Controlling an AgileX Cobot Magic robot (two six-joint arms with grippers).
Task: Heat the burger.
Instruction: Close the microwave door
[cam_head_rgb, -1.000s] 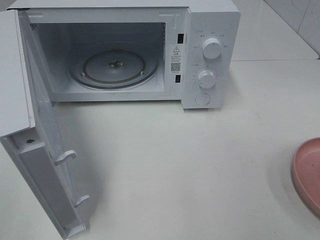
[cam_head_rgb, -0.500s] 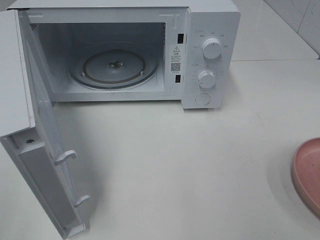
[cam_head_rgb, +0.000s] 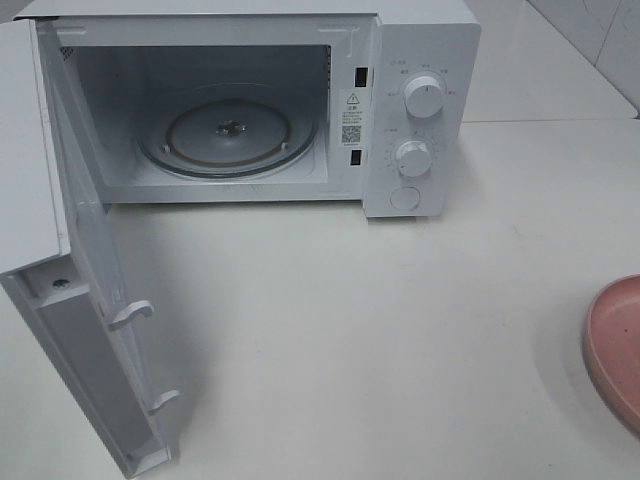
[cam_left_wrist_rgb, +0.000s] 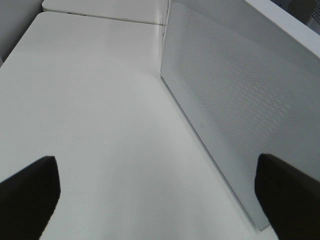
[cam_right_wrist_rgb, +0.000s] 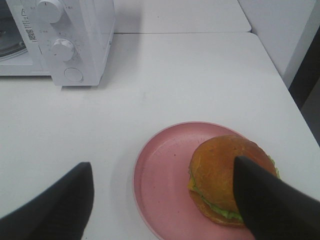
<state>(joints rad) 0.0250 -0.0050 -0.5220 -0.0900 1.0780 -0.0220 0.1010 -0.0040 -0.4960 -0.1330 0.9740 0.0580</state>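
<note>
The right gripper (cam_right_wrist_rgb: 162, 200) hangs above the table (cam_right_wrist_rgb: 200, 75) with its jaws spread wide and nothing between them; its two dark fingers (cam_right_wrist_rgb: 265, 200) frame the near side of a pink plate (cam_right_wrist_rgb: 160, 185). The burger (cam_right_wrist_rgb: 220, 170) sits on that plate, off toward one finger, whose tip covers part of the bun in the wrist view, though whether it touches the bun cannot be told. The bun is glossy golden-brown, with green lettuce and a sliver of yellow cheese showing at its lower edge. The bare half of the plate lies in the gap between the jaws. Beyond the jaws, well apart from the plate, stands a white microwave (cam_head_rgb: 420, 110) with two round knobs (cam_head_rgb: 424, 97) and a round button beneath them. Its door (cam_head_rgb: 90, 330) is swung fully open, and the glass turntable (cam_head_rgb: 228, 135) lies bare inside the cavity. In the high view only a slice of the plate shows at the far right edge, and neither arm is seen there. The left gripper (cam_left_wrist_rgb: 160, 200) also has its jaws wide apart, holding nothing, over bare table. Just beside one of its fingers (cam_left_wrist_rgb: 287, 195) rises the dotted outer face of the open door; the other finger is well clear of it. The door's lower corner stands close to that nearer finger.
</note>
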